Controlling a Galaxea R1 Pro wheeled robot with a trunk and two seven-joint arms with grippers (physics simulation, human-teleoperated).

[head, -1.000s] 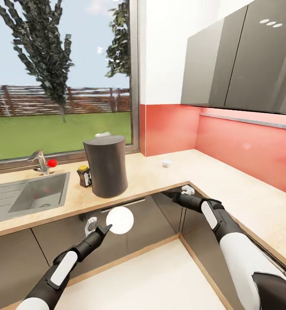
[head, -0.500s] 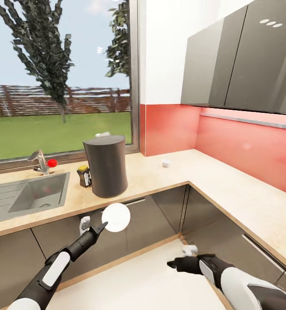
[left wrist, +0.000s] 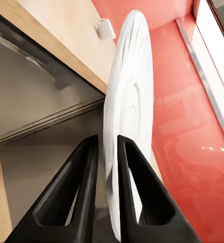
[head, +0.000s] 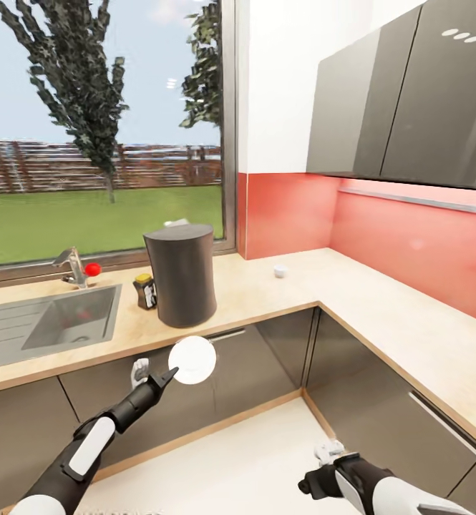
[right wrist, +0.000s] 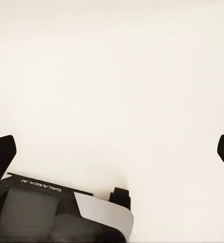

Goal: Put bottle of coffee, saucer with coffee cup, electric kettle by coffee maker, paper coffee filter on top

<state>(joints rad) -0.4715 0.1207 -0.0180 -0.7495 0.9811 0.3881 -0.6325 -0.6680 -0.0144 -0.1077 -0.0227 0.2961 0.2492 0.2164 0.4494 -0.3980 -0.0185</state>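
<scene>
Jaws: your left gripper [head: 167,375] pinches one saucer [head: 192,360] on edge, lower centre; right gripper [head: 323,468] spread wide, lower right. One coffee maker [head: 182,274], one bottle [head: 146,291], one cup [head: 280,270], mid-frame on countertop [head: 266,297].

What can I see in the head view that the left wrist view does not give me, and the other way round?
Head view alone: the coffee maker standing on the kitchen countertop, the bottle of coffee beside it, the sink, and the right gripper low over the floor.

Left wrist view alone: the two fingers clamped on the saucer's rim, seen edge-on.

Both: the saucer held by the left gripper, the countertop edge, the small white coffee cup and the red wall.
</scene>
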